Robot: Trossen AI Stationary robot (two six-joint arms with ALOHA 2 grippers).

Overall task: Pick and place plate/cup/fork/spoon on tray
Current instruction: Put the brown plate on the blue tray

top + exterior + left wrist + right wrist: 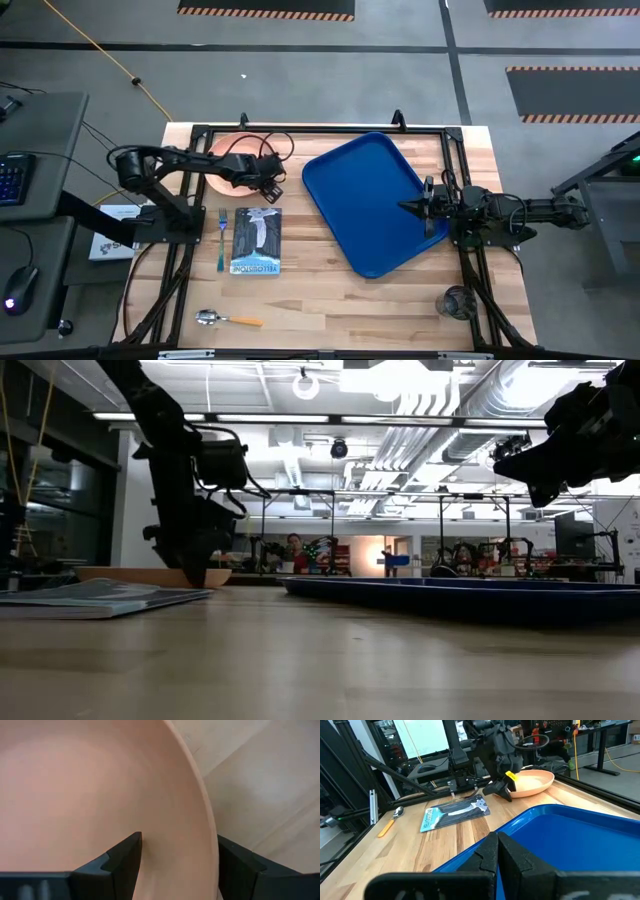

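The peach-orange plate (222,158) lies at the table's far left. My left gripper (272,188) is open at the plate's right rim (210,845), pointing down, one finger (131,857) over the inside and one (240,865) outside; I see no touch. The dark blue tray (372,205) lies right of centre. My right gripper (408,208) is shut and empty, level above the tray's right part (580,835). The teal fork (221,238), the orange-handled spoon (228,319) and the greyish cup (457,302) lie on the table.
A blue-and-white booklet (257,240) lies flat between the fork and the tray, just near of the plate. Black frame rails run along the table's left, far and right sides. Bare wood lies along the near edge between spoon and cup.
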